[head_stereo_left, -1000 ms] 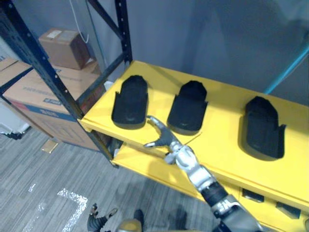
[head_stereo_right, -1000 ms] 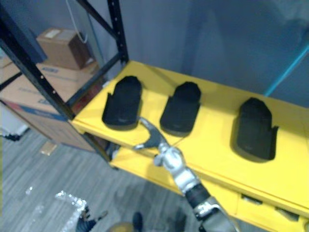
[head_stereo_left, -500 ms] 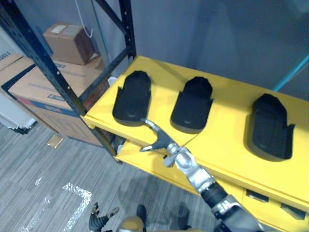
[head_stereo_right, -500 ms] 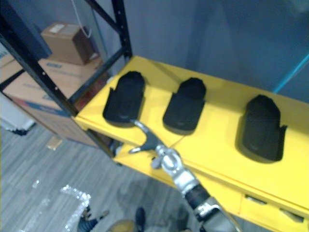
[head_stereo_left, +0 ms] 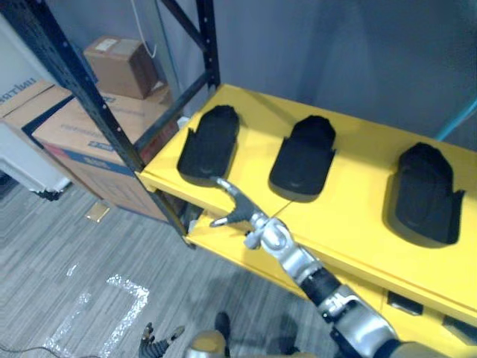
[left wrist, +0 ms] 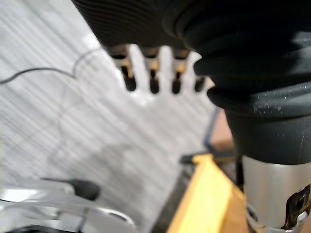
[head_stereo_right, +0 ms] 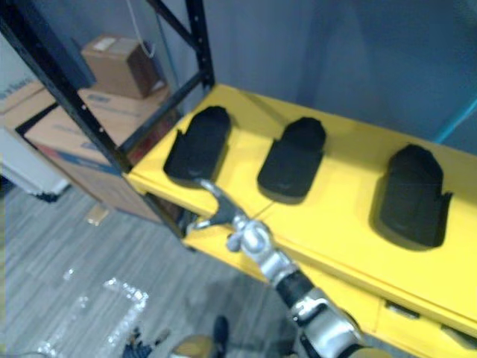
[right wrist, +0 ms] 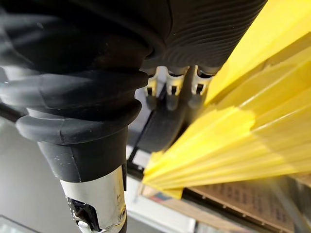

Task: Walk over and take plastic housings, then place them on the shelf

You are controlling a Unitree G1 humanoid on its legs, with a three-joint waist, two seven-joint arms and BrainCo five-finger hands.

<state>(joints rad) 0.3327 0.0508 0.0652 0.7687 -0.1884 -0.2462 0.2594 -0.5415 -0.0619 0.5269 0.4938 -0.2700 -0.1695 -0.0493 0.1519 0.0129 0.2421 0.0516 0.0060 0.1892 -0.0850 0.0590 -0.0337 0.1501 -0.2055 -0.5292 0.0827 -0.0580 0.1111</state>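
Three black plastic housings [head_stereo_left: 302, 158] are lying side by side on the yellow shelf [head_stereo_left: 358, 212]. My right hand [head_stereo_left: 244, 212] is hovering at its front edge, fingers released, holding nothing. My left hand [left wrist: 165, 63] is hanging over the floor [head_stereo_left: 67, 246], fingers likewise released. Cardboard boxes [head_stereo_left: 123, 66] are bearing labels I cannot make out, their contents hidden.

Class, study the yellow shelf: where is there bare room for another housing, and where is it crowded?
Widest bare patch on the yellow shelf: between the middle housing and the right housing, through to the front edge. Crowded: the left end, where the left housing sits near the middle one and the open right hand hangs at the front edge between them.
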